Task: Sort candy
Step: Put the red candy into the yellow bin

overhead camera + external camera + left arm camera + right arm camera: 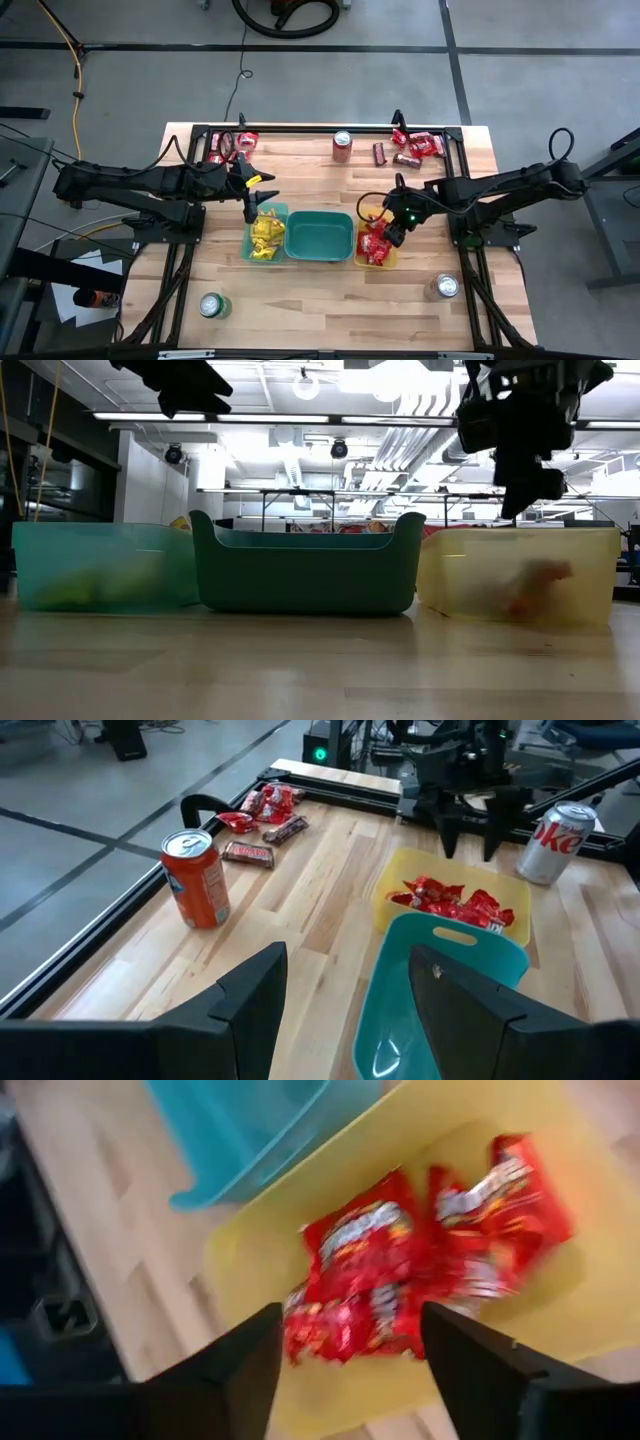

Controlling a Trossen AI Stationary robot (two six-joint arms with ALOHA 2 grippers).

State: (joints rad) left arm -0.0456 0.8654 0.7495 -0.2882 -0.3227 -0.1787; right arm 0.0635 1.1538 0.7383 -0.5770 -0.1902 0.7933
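1. Wooden table (320, 300) carrying three bins in a row at frame centre of the high view: green bin (266, 235) at left, teal bin (319, 237) in the middle, yellow bin (376, 241) at right.
2. Yellow packets (266, 232) lying in the green bin.
3. Red packets (374, 245) heaped in the yellow bin; seen likewise in the right wrist view (400, 1270) and left wrist view (450, 903).
4. More red packets (420, 145) and dark brown bars (392, 156) loose on the table at upper right of the high view, near a red can (342, 146).
5. Further red packets (232, 147) at the table's upper left, partly hidden by the left arm.
6. Right end effector (394, 232) poised over the yellow bin, fingers spread apart and empty; red packets visible between them in the right wrist view.
7. Left end effector (251, 211) above the upper edge of the green bin, fingers apart, nothing between them.
8. Green can (213, 305) at lower left of the table, silver can (444, 287) at lower right.
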